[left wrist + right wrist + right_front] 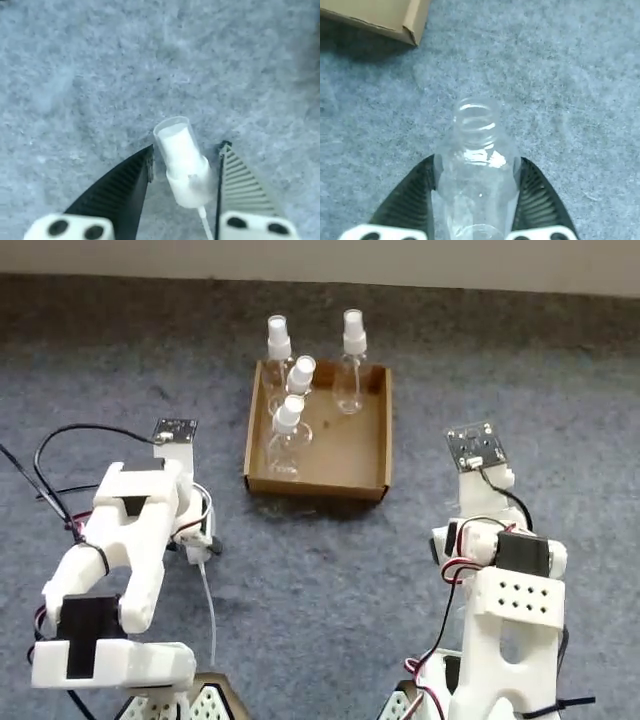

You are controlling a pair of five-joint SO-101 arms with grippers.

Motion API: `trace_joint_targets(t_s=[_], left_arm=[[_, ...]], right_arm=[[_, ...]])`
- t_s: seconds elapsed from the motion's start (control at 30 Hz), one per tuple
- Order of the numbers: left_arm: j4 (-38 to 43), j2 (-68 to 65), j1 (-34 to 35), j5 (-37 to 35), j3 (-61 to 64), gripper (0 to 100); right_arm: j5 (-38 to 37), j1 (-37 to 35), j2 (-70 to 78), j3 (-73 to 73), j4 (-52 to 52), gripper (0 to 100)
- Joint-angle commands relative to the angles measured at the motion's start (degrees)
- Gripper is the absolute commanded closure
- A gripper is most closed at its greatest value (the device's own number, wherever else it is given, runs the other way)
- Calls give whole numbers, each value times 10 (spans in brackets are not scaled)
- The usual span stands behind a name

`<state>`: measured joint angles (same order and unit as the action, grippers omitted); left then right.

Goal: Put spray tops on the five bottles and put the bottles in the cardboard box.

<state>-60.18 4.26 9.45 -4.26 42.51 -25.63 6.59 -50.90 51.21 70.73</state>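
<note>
Left end effector (pixel 187 146) is closing on white plastic spray top (pixel 182 160), right end effector (pixel 477 161) clamps clear plastic open-necked bottle (pixel 476 145), well right of the top.

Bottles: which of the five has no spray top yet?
The bottle in the right claw, outside the cardboard box: its neck is open, while the four boxed ones wear white tops.

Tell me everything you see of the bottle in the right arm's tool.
The bottle is clear, plastic by its look, with a threaded neck that is open, nothing screwed on it. The right tool is shut on its shoulder from both sides. It is seen against the grey carpet, apart from the cardboard box.
</note>
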Motion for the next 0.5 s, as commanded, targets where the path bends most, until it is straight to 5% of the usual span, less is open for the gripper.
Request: trace_joint_targets(t_s=[0.0,0.17,0.47], left_arm=[[18,4,0,4,19,855],[13,25,4,5,-2,928],[-140,229,13,26,-140,937]], right_arm=[[-4,-12,-15,-36,6,995],[-4,-35,-15,-36,6,995],[-4,-135,-17,-66,-47,995]])
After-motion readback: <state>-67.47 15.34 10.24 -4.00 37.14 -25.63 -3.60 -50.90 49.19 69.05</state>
